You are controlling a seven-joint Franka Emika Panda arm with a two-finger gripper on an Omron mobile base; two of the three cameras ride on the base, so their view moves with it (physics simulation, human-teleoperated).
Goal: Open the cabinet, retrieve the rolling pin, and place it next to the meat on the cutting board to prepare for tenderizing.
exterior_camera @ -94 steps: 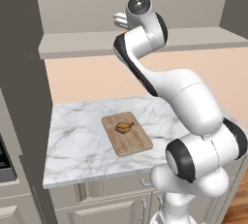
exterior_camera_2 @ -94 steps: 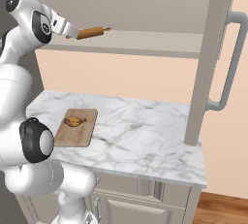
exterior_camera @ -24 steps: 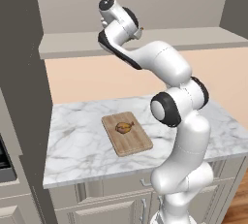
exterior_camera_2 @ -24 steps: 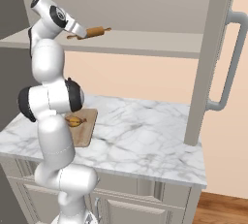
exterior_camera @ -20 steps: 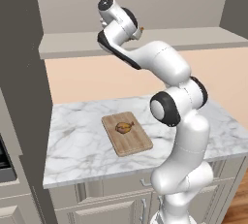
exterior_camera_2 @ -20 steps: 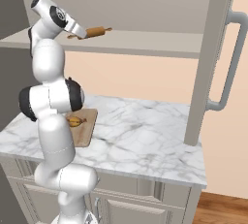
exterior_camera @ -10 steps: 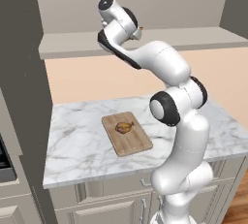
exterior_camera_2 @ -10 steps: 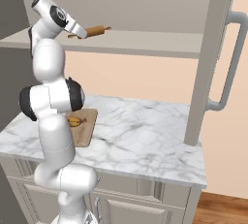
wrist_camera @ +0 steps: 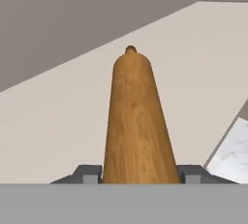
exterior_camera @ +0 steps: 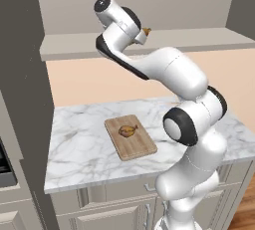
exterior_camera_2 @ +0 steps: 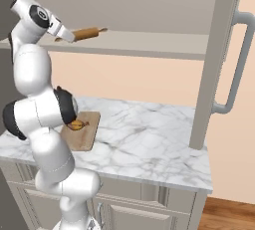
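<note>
The rolling pin [exterior_camera_2: 90, 33] is a brown wooden rod just over the open cabinet's shelf [exterior_camera_2: 149, 44], pointing right and slightly up. My gripper [exterior_camera_2: 68, 37] is shut on its left end, high on the left. In the hand view the rolling pin [wrist_camera: 138, 121] runs straight away from me, filling the gap of the gripper [wrist_camera: 140, 175] from one finger to the other. From the left side its tip [exterior_camera: 146, 31] pokes out past the gripper [exterior_camera: 141, 34]. Below, the golden-brown meat [exterior_camera: 128, 131] lies on the cutting board [exterior_camera: 137, 147] on the marble counter [exterior_camera: 79, 149].
The cabinet's right door [exterior_camera_2: 219, 59] stands swung open with its long silver handle [exterior_camera_2: 238, 64] facing out. A dark tall unit [exterior_camera: 20, 84] stands at the counter's left end. My own elbow hangs over the counter right of the board.
Since the oldest frames the arm has raised its elbow and kept the hand at the pin's end. Over the last second the jaws stayed shut on the pin; the hand has moved and carried it along.
</note>
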